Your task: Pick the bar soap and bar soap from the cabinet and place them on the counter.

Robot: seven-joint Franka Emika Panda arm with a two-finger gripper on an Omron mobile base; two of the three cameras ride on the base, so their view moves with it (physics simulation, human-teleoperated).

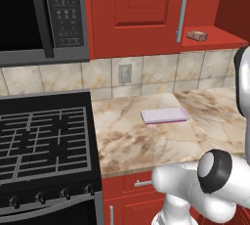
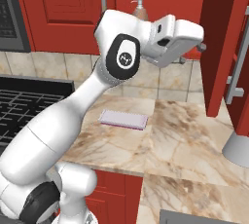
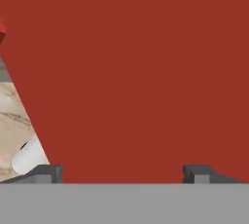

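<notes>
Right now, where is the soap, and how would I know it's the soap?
Look up at the red cabinet above the marbled counter, to its open shelf right of the silver handle. The bar soap lies flat there near the front edge. It is small and salmon-coloured, unlike the pale lavender pad on the counter.

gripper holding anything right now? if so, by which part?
Nothing is held. In the hand view the gripper has its dark fingertips spread wide with bare glossy red cabinet surface between them. One small salmon bar soap lies on the cabinet shelf.
</notes>
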